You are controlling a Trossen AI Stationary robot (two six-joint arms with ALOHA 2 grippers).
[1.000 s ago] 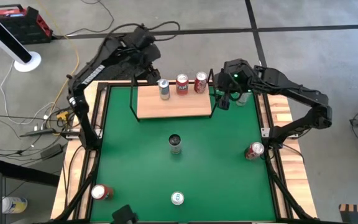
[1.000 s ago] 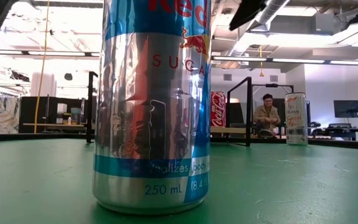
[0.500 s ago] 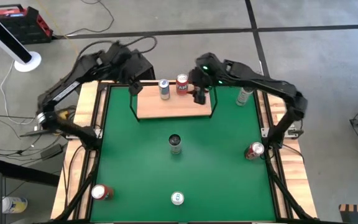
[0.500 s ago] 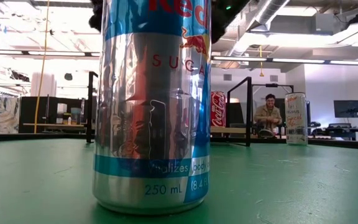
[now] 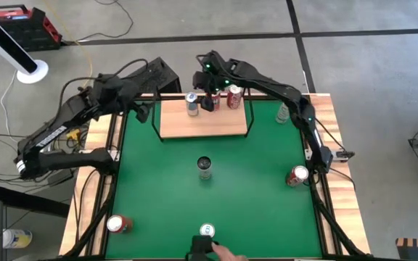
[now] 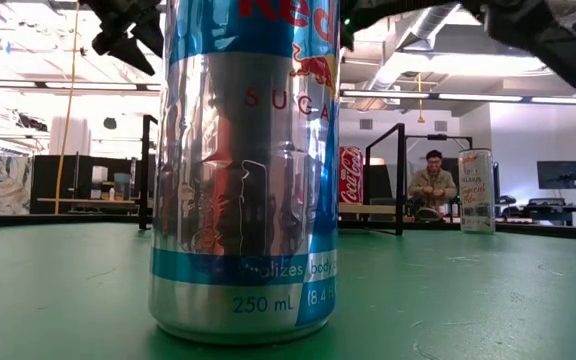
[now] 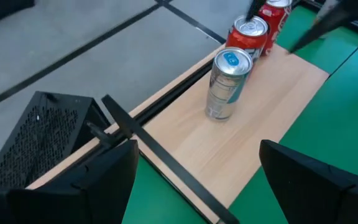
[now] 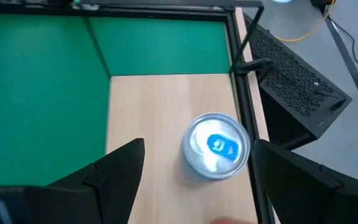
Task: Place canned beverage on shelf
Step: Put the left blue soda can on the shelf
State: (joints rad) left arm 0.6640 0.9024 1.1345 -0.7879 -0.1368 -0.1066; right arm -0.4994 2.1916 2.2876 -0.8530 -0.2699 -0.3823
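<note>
Right gripper (image 5: 209, 101) hovers open over the silver can (image 5: 191, 104) on the shelf (image 5: 202, 123). Left gripper (image 5: 138, 110) open beside the shelf.

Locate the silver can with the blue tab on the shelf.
In the high view the silver can stands at the shelf's back edge, leftmost of three, beside a red can.

My right arm stretches far across from its side, its dark two-finger right gripper (image 5: 209, 100) at the table's far edge near the middle, fingers spread wide and empty. My left arm angles inward, dark left gripper (image 5: 141, 110) hanging open at the far left corner.
</note>
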